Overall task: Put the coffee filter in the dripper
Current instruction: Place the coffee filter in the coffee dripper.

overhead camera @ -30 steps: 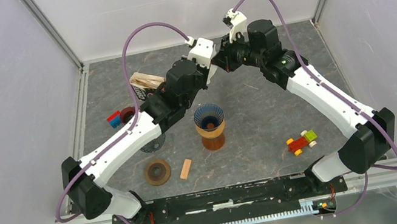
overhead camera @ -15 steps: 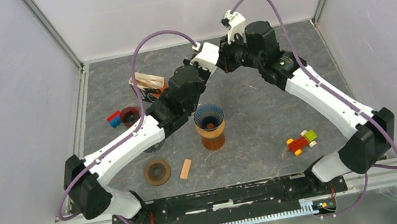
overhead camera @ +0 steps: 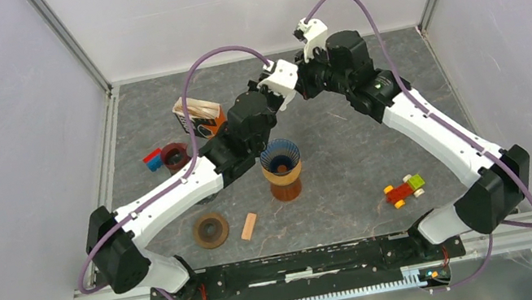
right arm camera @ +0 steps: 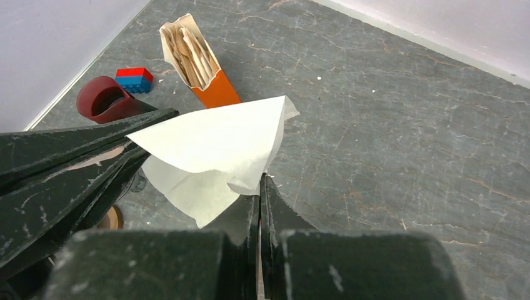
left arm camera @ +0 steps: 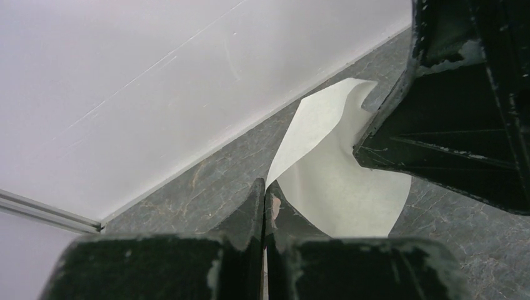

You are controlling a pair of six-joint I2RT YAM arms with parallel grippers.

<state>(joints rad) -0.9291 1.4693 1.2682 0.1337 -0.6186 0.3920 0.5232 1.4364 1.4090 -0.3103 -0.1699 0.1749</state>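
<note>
The white paper coffee filter [right arm camera: 212,140] hangs in the air between both grippers, above the back of the table. My left gripper [left arm camera: 264,187] is shut on one edge of the coffee filter [left arm camera: 340,175]. My right gripper [right arm camera: 260,184] is shut on the opposite edge. In the top view the two wrists meet behind the dripper and hide the filter. The dripper [overhead camera: 279,156], a blue ribbed cone on a brown stand, sits upright mid-table, in front of and below the grippers, with nothing in it.
An orange box of filters [overhead camera: 199,115] lies at the back left, with a dark red cup [overhead camera: 174,155] and a red-blue brick [overhead camera: 153,161] beside it. A brown ring [overhead camera: 211,230], a wooden block [overhead camera: 249,226] and a toy car [overhead camera: 404,190] lie nearer the front.
My left gripper has turned a little, uncovering more of the filter box. My right gripper has shut on the filter's edge.
</note>
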